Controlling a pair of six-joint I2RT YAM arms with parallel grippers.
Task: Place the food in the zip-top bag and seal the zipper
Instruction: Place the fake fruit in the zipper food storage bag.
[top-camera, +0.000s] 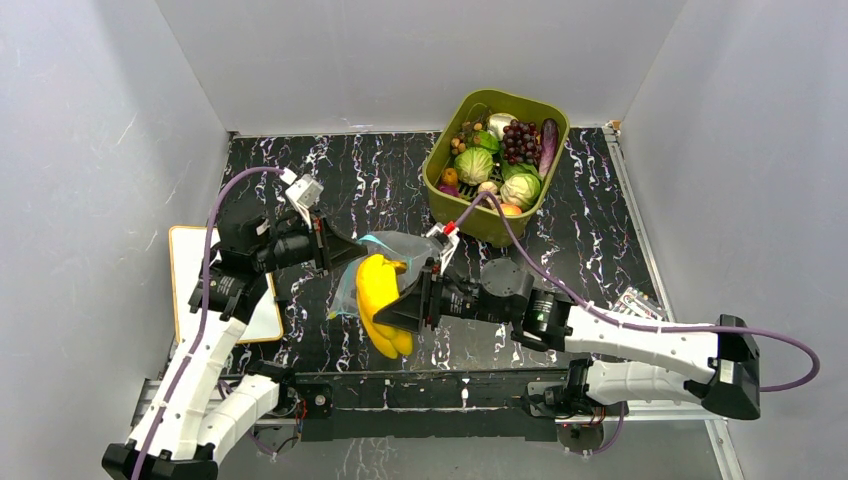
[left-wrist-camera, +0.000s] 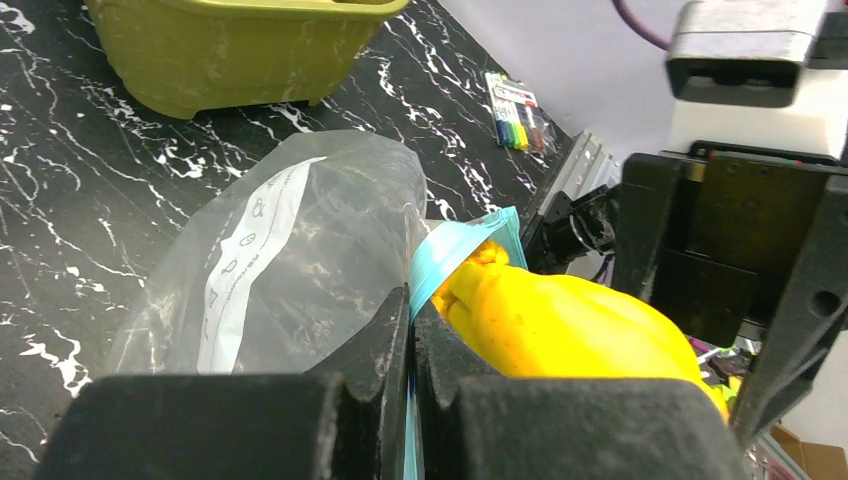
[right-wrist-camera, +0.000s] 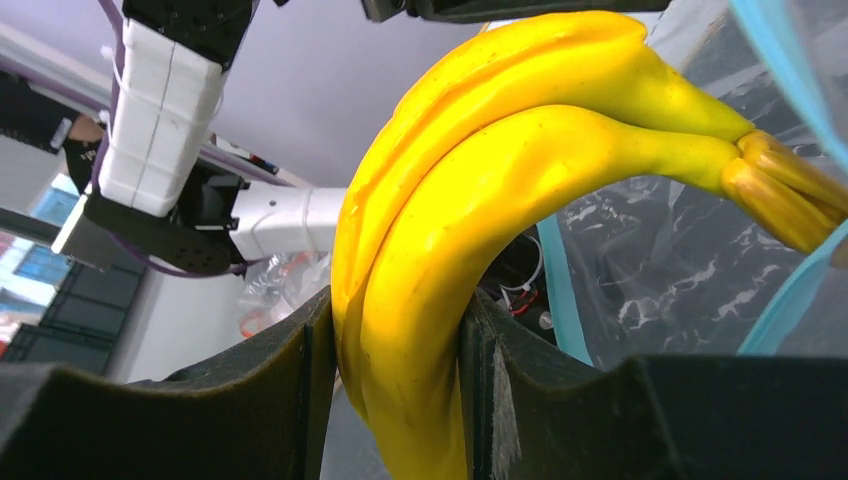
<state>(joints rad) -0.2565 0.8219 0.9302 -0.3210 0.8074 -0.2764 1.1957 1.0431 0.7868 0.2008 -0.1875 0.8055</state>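
**Holding bananas at the bag's mouth**

Near the middle of the counter (top-camera: 330, 170), the right hand (top-camera: 405, 305) grips the yellow bananas (top-camera: 378, 300), their stem end at the light blue zipper (left-wrist-camera: 455, 250). Just left and farther back, the left hand (top-camera: 350, 250) is closed tight, pinching the zipper edge of the clear zip-top bag (top-camera: 400, 250). At the back, just right of centre, the olive tub (top-camera: 495, 165) holds cabbage, grapes and eggplant.

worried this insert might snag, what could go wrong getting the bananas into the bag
The left gripper pinches just one edge of the zip-top bag by the zipper, so the mouth looks narrow; the stem end of the bananas could catch on the rim. The right gripper pushing them in might also drag the thin bag out of that pinch.
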